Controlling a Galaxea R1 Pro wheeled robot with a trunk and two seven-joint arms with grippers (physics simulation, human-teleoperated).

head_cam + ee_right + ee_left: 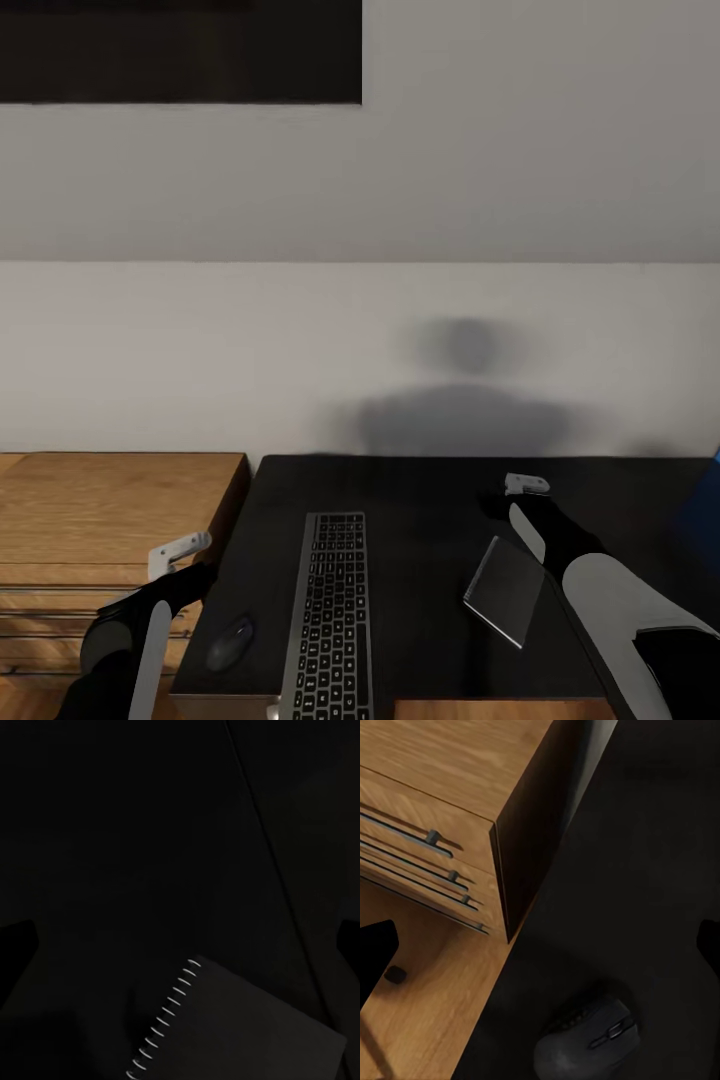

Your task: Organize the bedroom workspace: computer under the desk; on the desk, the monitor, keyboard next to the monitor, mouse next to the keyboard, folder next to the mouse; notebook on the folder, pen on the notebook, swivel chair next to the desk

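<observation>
Notebook [506, 592] lies flat on the desk [420, 500], right of the keyboard [328, 620]; mouse [230, 643] at near left; both grippers, left [180, 552] and right [527, 487], spread wide, empty

1. The keyboard [326, 618] runs off the bottom edge of the head view at the desk's [420, 500] near edge; its near end is cut off.
2. A blue object [703, 505] at the desk's right edge is cropped by the frame; its identity cannot be determined.
3. The right arm covers the notebook's [505, 591] right corner.
4. In the left wrist view, the mouse [587, 1040] is cut at the frame edge.
5. Finger spacing of the right gripper [527, 485] is wide.
</observation>
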